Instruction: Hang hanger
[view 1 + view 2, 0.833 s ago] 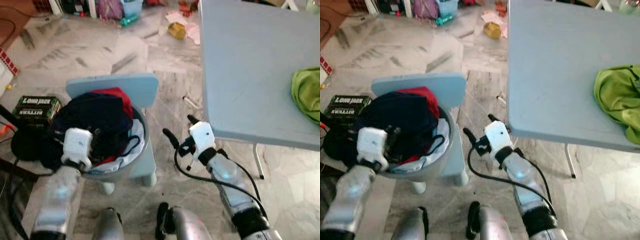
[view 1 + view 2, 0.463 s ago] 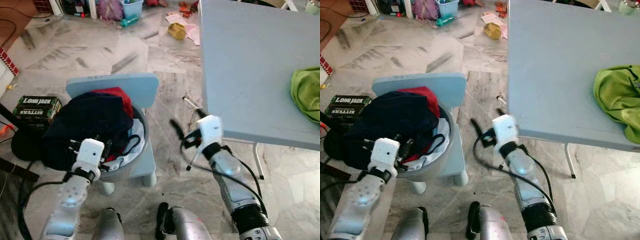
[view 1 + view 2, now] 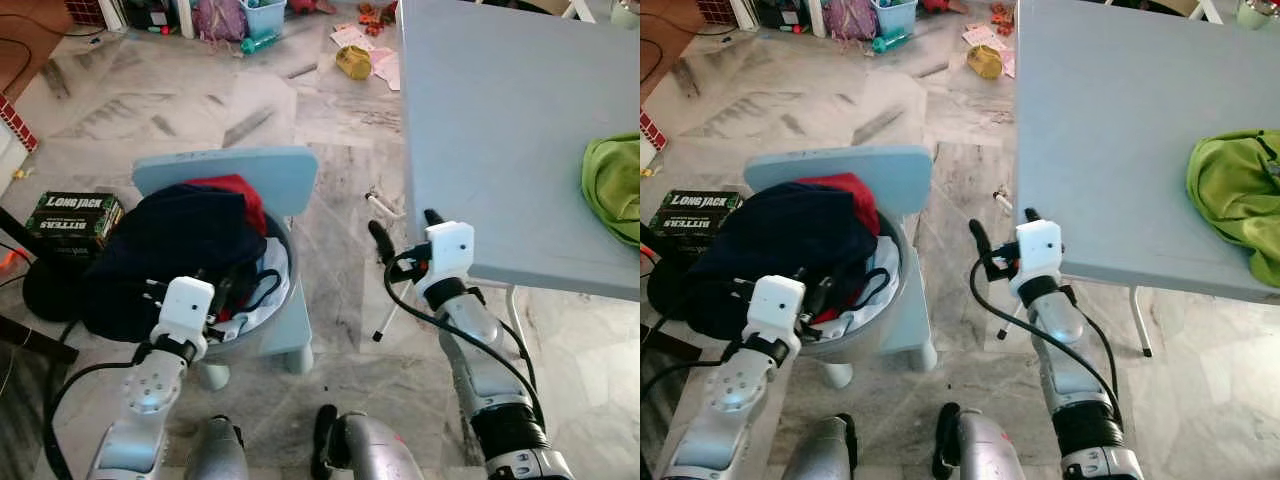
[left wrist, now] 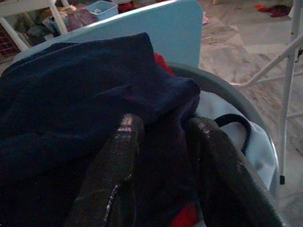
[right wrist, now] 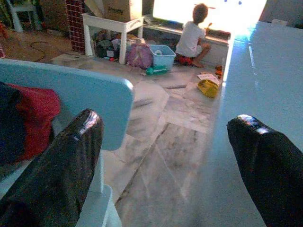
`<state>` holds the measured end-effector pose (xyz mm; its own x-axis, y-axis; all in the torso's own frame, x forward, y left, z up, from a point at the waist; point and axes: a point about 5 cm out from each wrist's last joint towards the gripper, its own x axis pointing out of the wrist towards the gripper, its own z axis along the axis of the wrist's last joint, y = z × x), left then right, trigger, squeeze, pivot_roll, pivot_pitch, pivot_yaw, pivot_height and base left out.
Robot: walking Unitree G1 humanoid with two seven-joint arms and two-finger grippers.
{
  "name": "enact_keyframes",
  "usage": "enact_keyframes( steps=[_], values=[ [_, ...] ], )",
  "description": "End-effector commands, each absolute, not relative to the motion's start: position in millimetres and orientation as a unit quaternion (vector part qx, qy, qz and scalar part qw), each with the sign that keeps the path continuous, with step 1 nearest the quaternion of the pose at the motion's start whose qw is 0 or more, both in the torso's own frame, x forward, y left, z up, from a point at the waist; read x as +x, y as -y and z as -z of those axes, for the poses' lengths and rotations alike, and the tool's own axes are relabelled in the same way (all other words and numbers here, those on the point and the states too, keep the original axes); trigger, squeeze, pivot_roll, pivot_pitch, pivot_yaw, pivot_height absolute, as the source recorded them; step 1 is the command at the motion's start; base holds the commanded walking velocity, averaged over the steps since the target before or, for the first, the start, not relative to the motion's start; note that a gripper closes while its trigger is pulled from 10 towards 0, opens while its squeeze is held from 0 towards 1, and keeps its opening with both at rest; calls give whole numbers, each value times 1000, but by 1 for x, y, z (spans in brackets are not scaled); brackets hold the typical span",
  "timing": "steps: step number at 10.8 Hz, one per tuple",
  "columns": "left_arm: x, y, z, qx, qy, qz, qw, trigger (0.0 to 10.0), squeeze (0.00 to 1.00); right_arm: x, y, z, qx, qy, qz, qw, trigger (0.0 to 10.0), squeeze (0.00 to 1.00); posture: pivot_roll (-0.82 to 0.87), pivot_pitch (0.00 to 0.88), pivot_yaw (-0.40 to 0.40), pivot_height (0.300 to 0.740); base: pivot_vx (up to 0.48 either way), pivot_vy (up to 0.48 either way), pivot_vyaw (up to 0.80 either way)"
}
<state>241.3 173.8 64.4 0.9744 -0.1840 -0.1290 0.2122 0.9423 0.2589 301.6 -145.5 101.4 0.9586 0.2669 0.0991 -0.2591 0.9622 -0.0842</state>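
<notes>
Search step. Left end effector [image 3: 190, 300], fingers apart, over navy garment [image 3: 175, 240] in grey basket [image 3: 285, 300], lower left. Right end effector [image 3: 405, 235], spread, empty, beside table [image 3: 500, 120]. Hanger unlocated; next, find it.

Laundry basket [image 3: 283, 300] (on blue chair [image 3: 232, 176]) beside table [image 3: 500, 120].

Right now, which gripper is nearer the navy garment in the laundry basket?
Left. The left gripper sits right at the navy garment on the basket; the right gripper is off by the table edge.
</notes>
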Motion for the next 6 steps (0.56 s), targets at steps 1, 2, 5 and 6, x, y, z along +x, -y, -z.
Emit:
enact_keyframes(
  steps=[1,2,5,6],
  values=[
    [240,-173,-65,142,-54,103,983,10000,0,301,147,-98,-33,44,-128,990,10000,0,112,191,-94,740,0,480,0],
    [240,-173,-65,144,-55,103,983,10000,0,300,146,-97,-34,44,-128,990,10000,0,113,195,-93,740,0,480,0],
    [241,-174,-68,149,-45,102,983,10000,0,301,148,-98,-34,46,-119,991,10000,0,115,199,-90,740,0,0,0],
    [241,-175,-69,150,-45,103,982,10000,0,302,149,-98,-31,44,-114,992,10000,0,115,199,-90,740,0,0,0]
  ],
)
